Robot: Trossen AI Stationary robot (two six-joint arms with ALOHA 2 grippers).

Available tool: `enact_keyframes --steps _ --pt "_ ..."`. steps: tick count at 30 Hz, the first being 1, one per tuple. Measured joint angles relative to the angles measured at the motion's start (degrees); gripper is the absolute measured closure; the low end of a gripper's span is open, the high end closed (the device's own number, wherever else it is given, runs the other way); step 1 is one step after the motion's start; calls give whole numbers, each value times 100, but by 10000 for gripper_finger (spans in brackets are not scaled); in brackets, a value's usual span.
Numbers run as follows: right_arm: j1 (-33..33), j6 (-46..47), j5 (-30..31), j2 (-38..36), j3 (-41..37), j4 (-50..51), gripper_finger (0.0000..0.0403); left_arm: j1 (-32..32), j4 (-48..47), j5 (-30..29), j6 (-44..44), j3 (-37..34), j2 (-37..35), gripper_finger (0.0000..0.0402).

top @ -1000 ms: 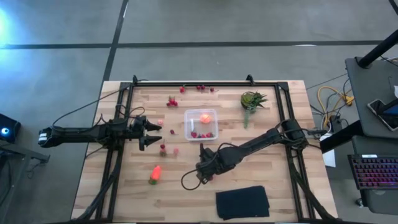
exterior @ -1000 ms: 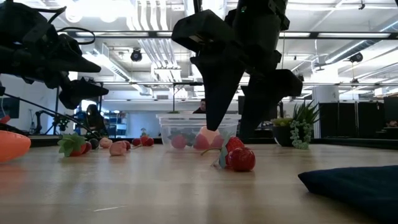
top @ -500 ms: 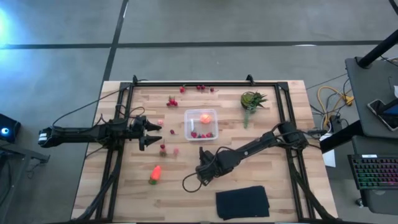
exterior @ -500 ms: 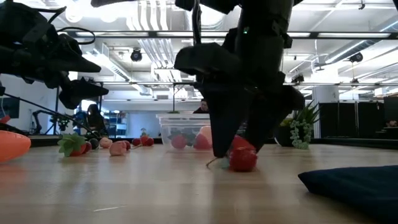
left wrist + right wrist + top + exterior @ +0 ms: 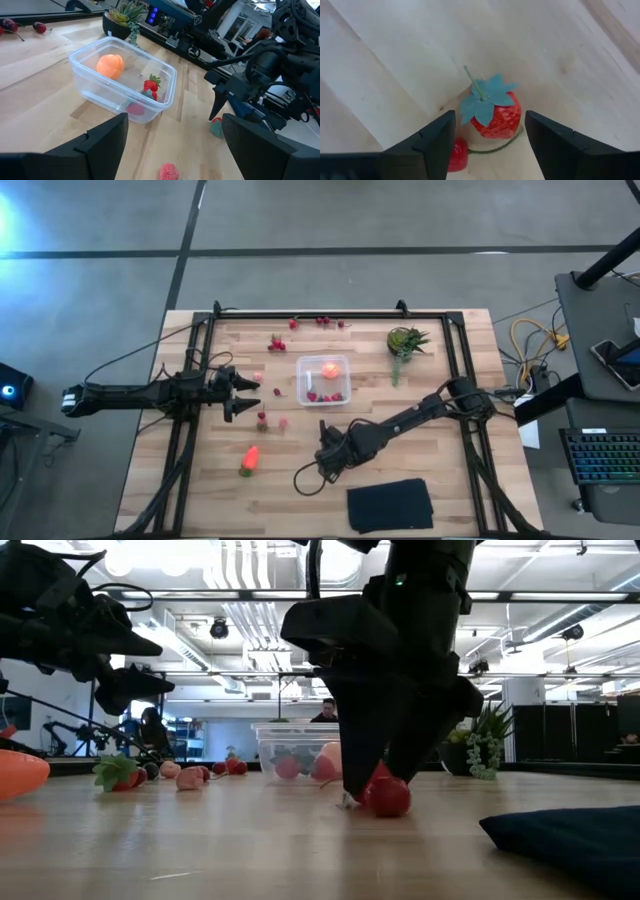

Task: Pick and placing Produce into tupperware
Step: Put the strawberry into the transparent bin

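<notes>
Between my right gripper's (image 5: 487, 132) fingers (image 5: 432, 142) lies a strawberry (image 5: 496, 112), red and dimpled, with a flat teal leaf cap and thin stem; a smaller red berry (image 5: 457, 154) on a green thread sits against one finger. My jaws stand part open on either side of the fruit, and I cannot tell that they touch it.

Ahead of me, well apart, the tupperware (image 5: 324, 380) holds the round orange fruit (image 5: 110, 65) and a few red pieces (image 5: 150, 85) behind its clear, glossy walls and rounded corners. Much remains, by my judgement: the orange carrot-like piece (image 5: 249, 459) with its green end and scattered berries (image 5: 277, 343) lie on the pale wooden table (image 5: 450, 480). My left gripper (image 5: 240, 394) waits wide open and empty, off to the left of the box.
</notes>
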State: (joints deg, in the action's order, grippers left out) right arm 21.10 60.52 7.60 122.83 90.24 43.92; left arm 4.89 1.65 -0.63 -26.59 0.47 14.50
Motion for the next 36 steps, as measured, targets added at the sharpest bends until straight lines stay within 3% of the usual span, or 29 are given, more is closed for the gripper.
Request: enact_keyframes --steps 26,36 --pt "-87 -478 164 0 -46 -146 185 1 -1 -1 0 0 9 95" --pt "-90 -308 146 0 -46 -136 235 2 -2 -1 0 0 9 95"
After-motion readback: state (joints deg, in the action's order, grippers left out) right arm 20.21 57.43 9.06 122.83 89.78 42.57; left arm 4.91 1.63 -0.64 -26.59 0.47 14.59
